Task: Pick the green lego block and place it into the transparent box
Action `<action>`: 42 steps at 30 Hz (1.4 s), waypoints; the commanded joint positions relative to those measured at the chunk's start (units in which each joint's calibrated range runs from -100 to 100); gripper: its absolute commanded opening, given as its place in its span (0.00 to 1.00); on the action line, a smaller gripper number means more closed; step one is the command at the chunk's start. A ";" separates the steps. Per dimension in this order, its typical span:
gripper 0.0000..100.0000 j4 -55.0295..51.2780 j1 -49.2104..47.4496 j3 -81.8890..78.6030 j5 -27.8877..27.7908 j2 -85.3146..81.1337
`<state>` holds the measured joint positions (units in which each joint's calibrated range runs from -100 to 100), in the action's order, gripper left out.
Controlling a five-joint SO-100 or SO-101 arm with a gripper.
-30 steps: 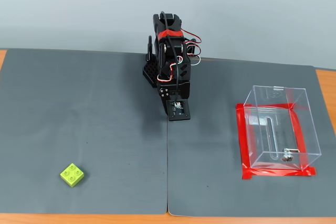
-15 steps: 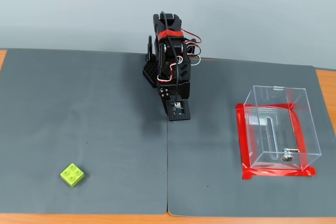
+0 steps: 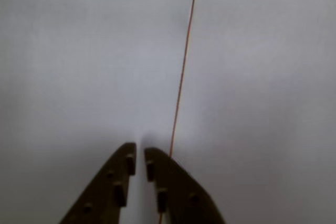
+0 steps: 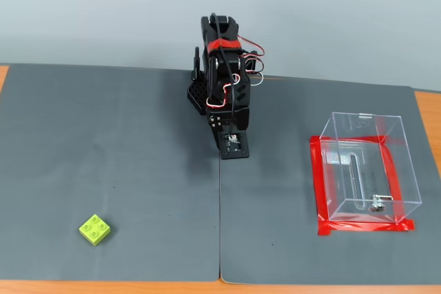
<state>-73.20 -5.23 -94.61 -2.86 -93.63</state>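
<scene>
Wrist view shows the pincer (image 3: 139,157) nearly closed, holding nothing.

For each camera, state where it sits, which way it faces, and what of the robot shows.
Wrist view: rides on the arm, looks down at the grey mat; gripper fingers nearly together at bottom.
Fixed view: raised in front, looks down at the folded arm, block and box.
Shared: the mat seam.
</scene>
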 commanded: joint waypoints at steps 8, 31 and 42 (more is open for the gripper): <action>0.02 10.35 0.27 14.78 0.23 24.74; 0.02 10.27 23.70 58.47 0.28 69.08; 0.02 10.35 27.13 80.18 0.28 85.79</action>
<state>-63.57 21.74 -21.96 -2.76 -10.71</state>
